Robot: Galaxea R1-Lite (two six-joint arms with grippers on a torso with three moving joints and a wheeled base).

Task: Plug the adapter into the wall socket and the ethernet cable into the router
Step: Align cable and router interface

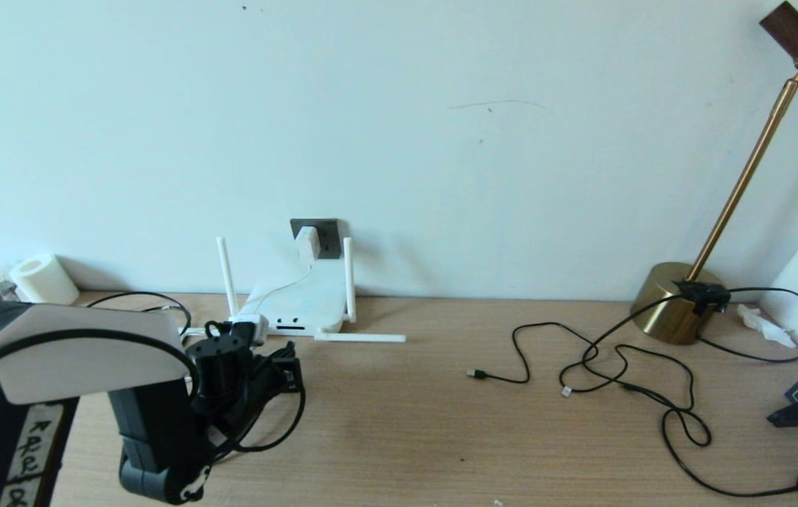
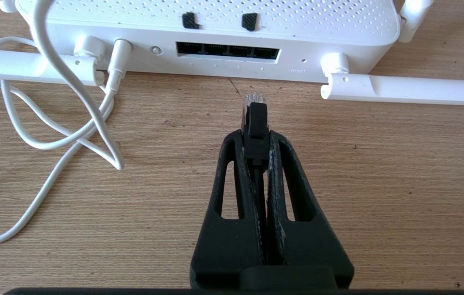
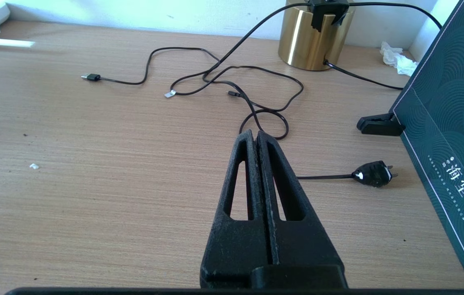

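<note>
Left gripper (image 2: 256,137) clamped on ethernet cable (image 2: 255,121) connector just short of router (image 2: 223,24) ports; right gripper (image 3: 255,137) closed, empty, above worktop (image 3: 92,184).

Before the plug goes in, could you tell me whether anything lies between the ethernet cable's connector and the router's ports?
Nothing visible: bare table separates the ethernet cable, held in the left gripper, from the router; the white cord lies aside.

Pale wood-grain bench (image 2: 379,184), matt with fine streaks. Flat white plastic router (image 2: 215,24), smooth, its top finely perforated. Black plastic left pincer (image 2: 256,137), coarse and grainy, clamping the clear plastic connector of the black ethernet cable (image 2: 255,119). Round polished brass lamp base (image 3: 313,37), glossy metal. Black right pincer (image 3: 255,137), same rough finish.
</note>
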